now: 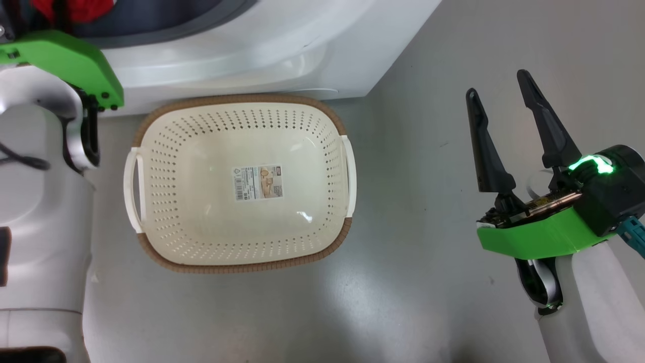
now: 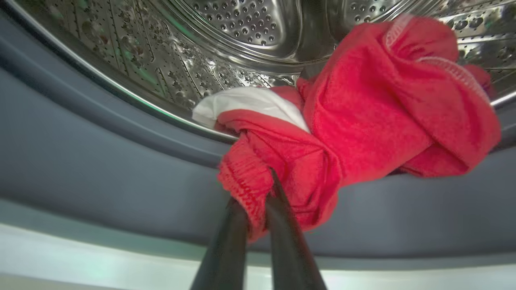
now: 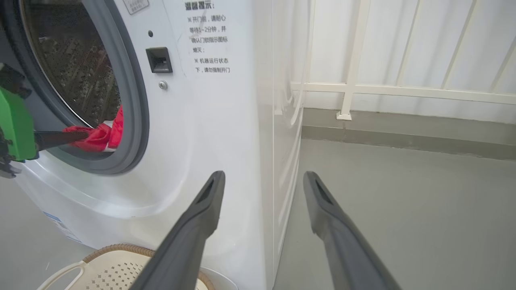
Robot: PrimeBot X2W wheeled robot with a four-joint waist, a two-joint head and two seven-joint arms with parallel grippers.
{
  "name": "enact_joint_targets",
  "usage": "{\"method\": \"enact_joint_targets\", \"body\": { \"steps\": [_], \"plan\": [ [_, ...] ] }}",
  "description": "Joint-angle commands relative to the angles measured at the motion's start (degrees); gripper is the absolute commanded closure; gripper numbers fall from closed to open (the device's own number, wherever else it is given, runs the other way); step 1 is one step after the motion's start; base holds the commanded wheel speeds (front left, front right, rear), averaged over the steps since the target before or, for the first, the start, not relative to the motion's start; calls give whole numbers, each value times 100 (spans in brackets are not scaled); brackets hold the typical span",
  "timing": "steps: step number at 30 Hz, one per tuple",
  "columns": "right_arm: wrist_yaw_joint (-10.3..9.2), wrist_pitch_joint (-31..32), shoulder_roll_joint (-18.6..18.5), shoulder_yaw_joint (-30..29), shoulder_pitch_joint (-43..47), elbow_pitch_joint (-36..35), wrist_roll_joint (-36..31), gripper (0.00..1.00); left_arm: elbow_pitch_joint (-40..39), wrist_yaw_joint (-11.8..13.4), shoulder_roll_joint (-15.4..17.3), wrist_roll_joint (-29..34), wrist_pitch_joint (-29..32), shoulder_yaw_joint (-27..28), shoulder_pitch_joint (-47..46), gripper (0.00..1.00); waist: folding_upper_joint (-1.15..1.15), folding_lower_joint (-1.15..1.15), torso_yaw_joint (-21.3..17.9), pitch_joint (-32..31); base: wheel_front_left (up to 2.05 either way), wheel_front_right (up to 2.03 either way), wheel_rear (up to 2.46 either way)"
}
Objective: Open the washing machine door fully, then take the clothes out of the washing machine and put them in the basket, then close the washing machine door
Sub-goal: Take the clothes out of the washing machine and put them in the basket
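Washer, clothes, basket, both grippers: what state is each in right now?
Washer, mouth uncovered, drum exposed.
Clothes, bunched at the drum lip, draped over the gasket.
Basket, upright on the floor, empty.
Left gripper, shut on clothes.
Right gripper, open, empty.

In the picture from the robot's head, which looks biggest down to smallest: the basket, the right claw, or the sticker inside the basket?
Largest: the basket.
Next: the right gripper, likely flattered by being nearer the camera.
Smallest: the paper label on the basket's bottom.
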Motion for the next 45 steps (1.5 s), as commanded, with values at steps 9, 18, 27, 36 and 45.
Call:
{"method": "enact_joint_targets", "body": {
  "steps": [9,18,27,36,45],
  "plan": [
    [26,-36,17,78,213,-95,27,0,-620,-438,71,-327,-1258,166,430,100,0,0,110,-274,0,0,0],
    [26,-36,18,57,263,-86,27,0,-2081,-447,29,-29,-1464,235,1155,100,0,0,164,-505,0,0,0],
    [26,-36,18,39,341,-39,64,0,-3116,-458,-106,264,-1466,333,2064,100,0,0,180,-802,0,0,0],
    [26,-36,18,-5,493,21,139,0,-3674,-465,-211,429,-1467,344,2916,100,0,0,170,-1237,0,0,0],
    [26,-36,18,-79,695,75,182,0,-3909,-478,-278,471,-1467,296,3535,100,0,0,205,-1640,0,0,0]
  ]
}}
